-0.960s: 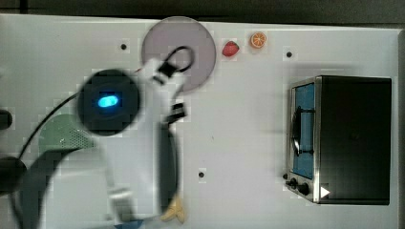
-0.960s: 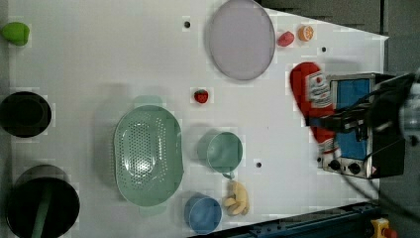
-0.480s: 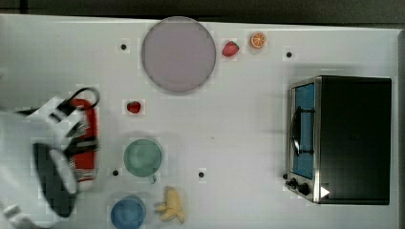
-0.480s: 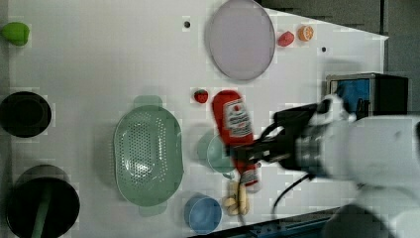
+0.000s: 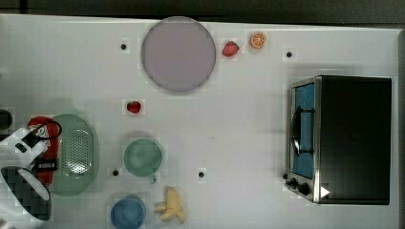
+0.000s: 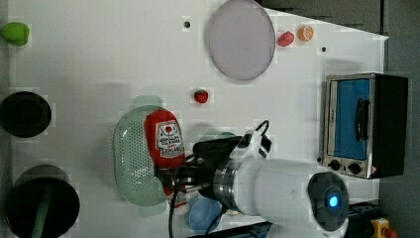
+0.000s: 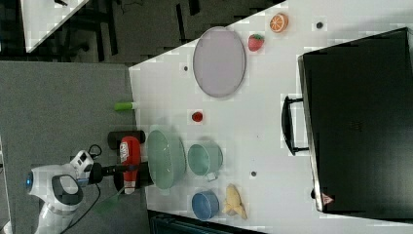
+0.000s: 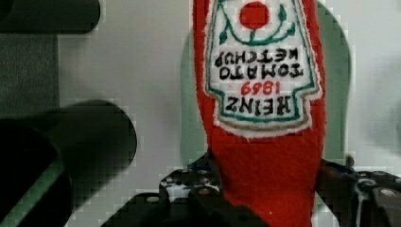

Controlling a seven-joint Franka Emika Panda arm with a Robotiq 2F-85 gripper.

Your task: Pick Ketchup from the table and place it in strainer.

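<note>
Pincer [image 6: 174, 179] clamped on the Ketchup [image 6: 165, 141] near its white-capped end, fingers part-way apart around the plush red bottle (Heinz label facing up); bottle held over the strainer [image 6: 132, 158] on the white counter [image 5: 239, 133]

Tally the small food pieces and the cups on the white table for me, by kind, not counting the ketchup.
Strawberries: 2
Orange slice: 1
Banana: 1
Cups: 2, green cup and blue cup
Total: 6
</note>
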